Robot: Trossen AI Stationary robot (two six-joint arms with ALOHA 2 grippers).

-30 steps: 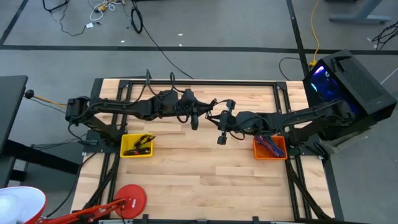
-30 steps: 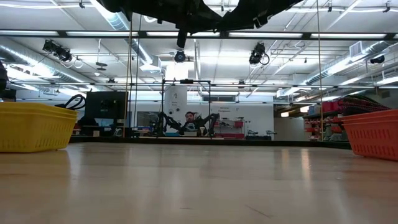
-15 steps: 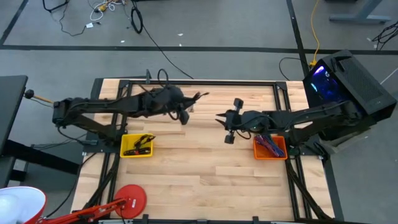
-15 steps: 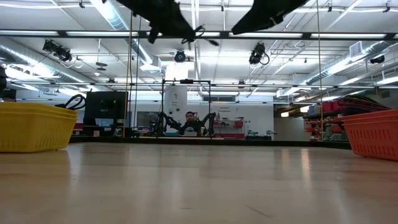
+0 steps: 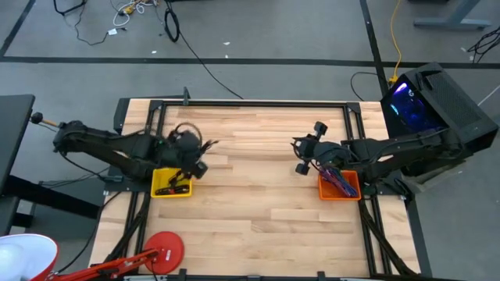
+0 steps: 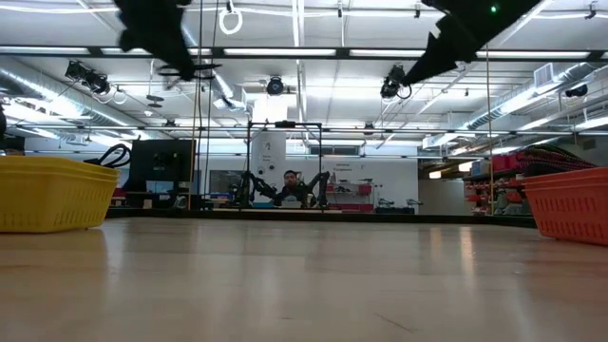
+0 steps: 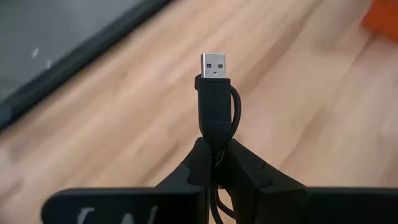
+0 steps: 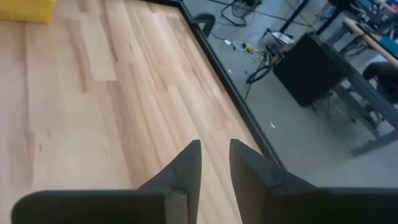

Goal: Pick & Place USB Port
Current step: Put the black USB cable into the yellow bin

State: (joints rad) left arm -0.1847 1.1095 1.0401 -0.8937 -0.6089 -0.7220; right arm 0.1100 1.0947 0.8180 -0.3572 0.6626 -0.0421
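My left end effector [image 7: 214, 163] is clamped on the USB cable [image 7: 215, 99], gripping it low on the black plug housing. The silver connector end stands straight up out of my fingers [image 7: 194, 167], clear above the fingertips, and a thin loop of black cord curls beside the housing and drops back down between the pads. From above, this left end effector [image 5: 190, 156] hangs over the left part of the table [image 5: 250, 195], at the upper right edge of the yellow bin [image 5: 171, 184], which already has dark cables lying in it. So the cable is up in the air with me, not resting on the wood or in either bin.

My right end effector [image 8: 215, 163] is empty, its two fingers standing a little apart with a narrow gap between them and only bare wood and the table's edge beyond. Seen from above, this right end effector [image 5: 306, 153] sits near the right side, just beside the upper left corner of the orange bin [image 5: 340, 184], which holds a bundle of cables. The two end effectors are well apart across the table.
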